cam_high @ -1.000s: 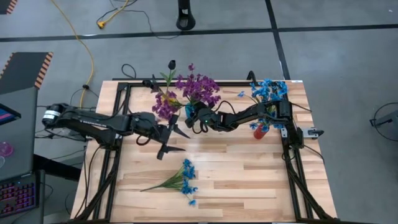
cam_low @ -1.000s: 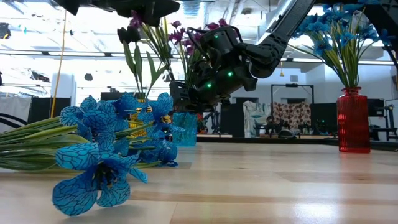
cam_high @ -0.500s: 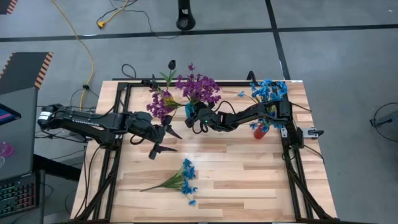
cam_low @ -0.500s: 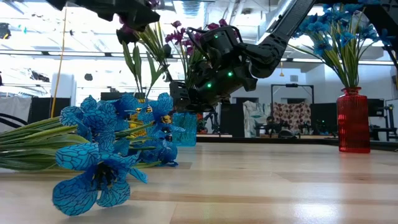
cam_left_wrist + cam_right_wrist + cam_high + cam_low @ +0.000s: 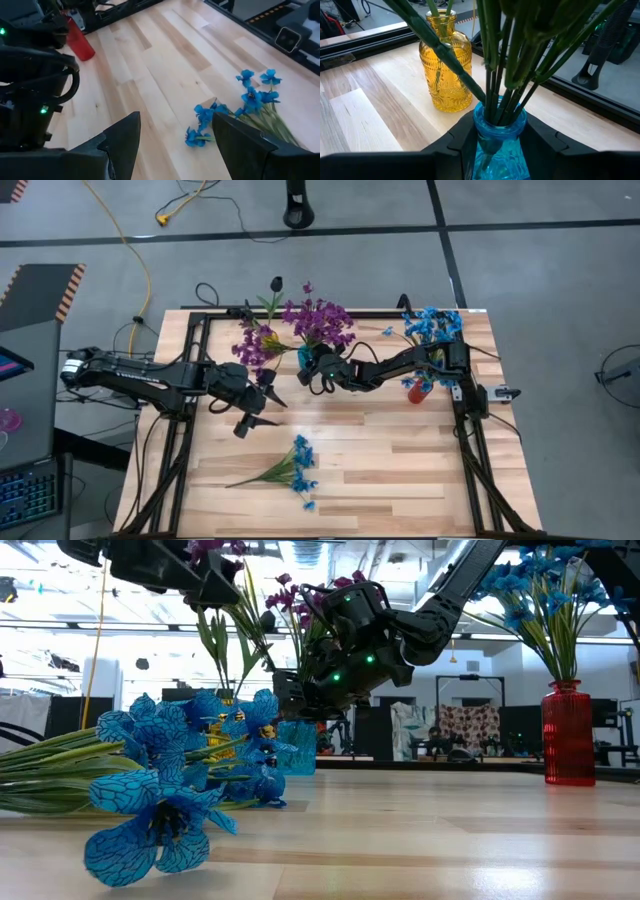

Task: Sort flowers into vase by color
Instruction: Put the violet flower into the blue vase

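The light, floppy blue artificial sprig (image 5: 290, 469) on the wooden table wants gripping at its thin green stems by the part-open, empty left gripper (image 5: 256, 406), while the right gripper (image 5: 308, 361) clasps the blue glass vase (image 5: 497, 134).

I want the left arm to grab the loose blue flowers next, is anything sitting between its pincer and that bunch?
Nothing visible does. The left pincer hangs open, and only bare table lies between it and the blue flowers. The right pincer is off at the blue vase, out of that path.
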You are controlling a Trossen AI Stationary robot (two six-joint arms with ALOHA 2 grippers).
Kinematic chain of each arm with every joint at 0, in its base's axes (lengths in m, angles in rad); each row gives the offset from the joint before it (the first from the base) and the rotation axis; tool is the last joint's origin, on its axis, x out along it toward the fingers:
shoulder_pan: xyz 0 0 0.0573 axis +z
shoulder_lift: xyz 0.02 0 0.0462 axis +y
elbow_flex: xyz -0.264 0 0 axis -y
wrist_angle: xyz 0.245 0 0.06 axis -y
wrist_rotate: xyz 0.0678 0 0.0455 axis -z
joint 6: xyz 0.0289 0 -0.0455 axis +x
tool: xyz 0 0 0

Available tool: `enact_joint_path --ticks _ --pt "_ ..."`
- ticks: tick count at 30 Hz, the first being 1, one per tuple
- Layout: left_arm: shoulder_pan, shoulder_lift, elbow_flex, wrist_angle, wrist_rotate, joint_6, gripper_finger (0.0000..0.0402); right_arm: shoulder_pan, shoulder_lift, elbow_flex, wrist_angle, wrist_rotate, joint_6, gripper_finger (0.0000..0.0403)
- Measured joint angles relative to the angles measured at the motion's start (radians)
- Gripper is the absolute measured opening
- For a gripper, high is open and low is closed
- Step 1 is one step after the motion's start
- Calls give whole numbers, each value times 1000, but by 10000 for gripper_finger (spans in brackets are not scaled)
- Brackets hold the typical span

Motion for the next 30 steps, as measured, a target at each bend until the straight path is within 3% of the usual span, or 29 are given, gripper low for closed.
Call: enact_joint_path --ticks 10,30 --pt "0 0 0 77 159 -119 235 0 0 0 0 0 -2 159" --pt "0 0 -1 370 48 -121 235 0 0 0 0 1 2 159"
